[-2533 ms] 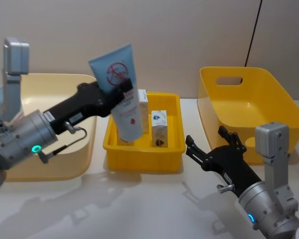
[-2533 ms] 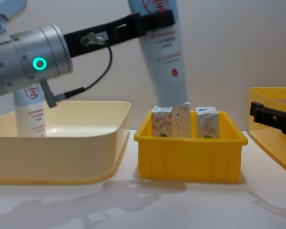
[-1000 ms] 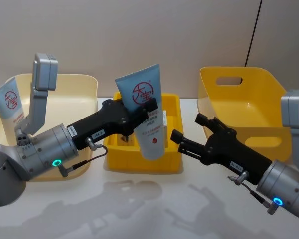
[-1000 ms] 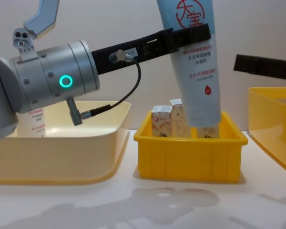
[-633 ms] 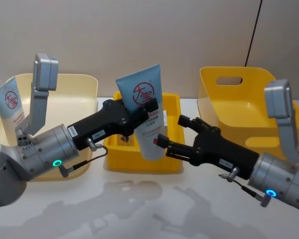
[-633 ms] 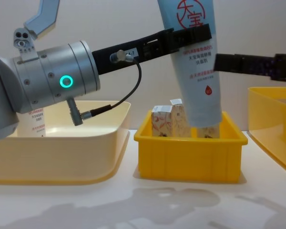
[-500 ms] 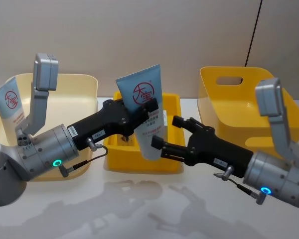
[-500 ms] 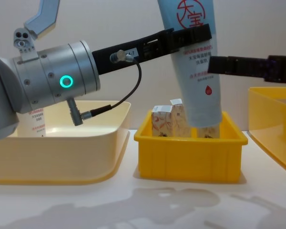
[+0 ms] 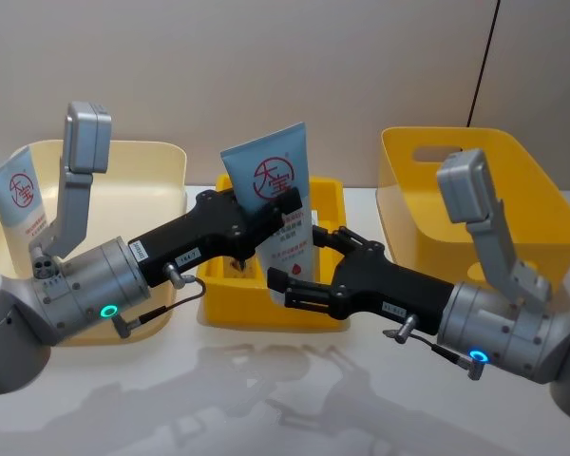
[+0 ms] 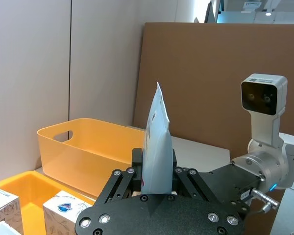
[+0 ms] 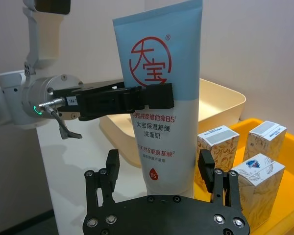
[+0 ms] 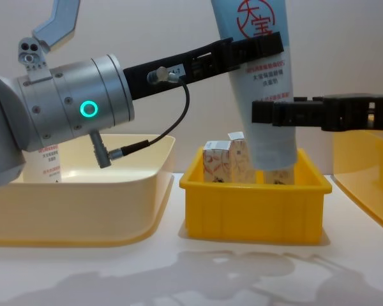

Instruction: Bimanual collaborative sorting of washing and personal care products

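Left claw (image 9: 283, 201): pinched on the tube (image 9: 275, 176) across its middle, just under the red circled character, holding it up over the small bin (image 9: 266, 311).
Tube position: near upright, flat crimped end on top, narrow end down at about rim height of the small bin; from here I cannot tell whether it touches anything inside.
Right claw (image 9: 312, 264): spread wide, reaching in from the right with one finger on each side of the tube's lower half; the right wrist view shows a slim gap on both sides.
Cartons (image 12: 233, 162): standing upright in the small bin, just beside the tube's lower end.
Second tube (image 9: 17, 198): standing at the left end of the tray (image 9: 161, 152), well apart from both claws.
Big bin (image 9: 475, 190): on the table to the right, behind the right arm.
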You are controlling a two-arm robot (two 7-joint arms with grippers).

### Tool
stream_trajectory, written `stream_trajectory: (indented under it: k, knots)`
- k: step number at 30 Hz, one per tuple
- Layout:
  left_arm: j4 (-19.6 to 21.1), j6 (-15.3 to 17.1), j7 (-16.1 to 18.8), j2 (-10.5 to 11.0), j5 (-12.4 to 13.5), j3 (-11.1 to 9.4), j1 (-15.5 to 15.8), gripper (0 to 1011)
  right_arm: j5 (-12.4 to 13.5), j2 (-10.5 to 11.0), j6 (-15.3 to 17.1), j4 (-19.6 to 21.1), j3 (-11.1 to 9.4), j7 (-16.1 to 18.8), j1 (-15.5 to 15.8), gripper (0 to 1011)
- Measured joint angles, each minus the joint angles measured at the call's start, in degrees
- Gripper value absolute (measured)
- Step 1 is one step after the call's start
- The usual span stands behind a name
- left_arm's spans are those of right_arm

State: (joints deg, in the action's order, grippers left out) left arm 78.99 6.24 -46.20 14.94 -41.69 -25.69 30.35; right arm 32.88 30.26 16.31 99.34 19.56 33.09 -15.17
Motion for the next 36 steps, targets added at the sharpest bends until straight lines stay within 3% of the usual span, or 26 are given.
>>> stream_trajectory:
  k: [8,26,32,36]
  knots:
    - [0.0,0.0,0.0,0.0,0.0,0.0,0.0,272,-2.0,-0.3,-1.2,-1.2,1.8,-1.3,-1.5,1001]
    - [0.0,0.0,0.0,0.0,0.0,0.0,0.0,272,-4.0,-3.5,-3.4,-6.1,5.4,-2.2,-6.0,996]
    - [0.0,0.0,0.0,0.0,0.0,0.0,0.0,271,-4.2,-4.1,-3.7,-7.1,6.1,-2.3,-6.9,871]
    - [0.0,0.0,0.0,0.0,0.0,0.0,0.0,272,-4.4,-4.4,-3.9,-7.6,6.4,-2.4,-7.3,732]
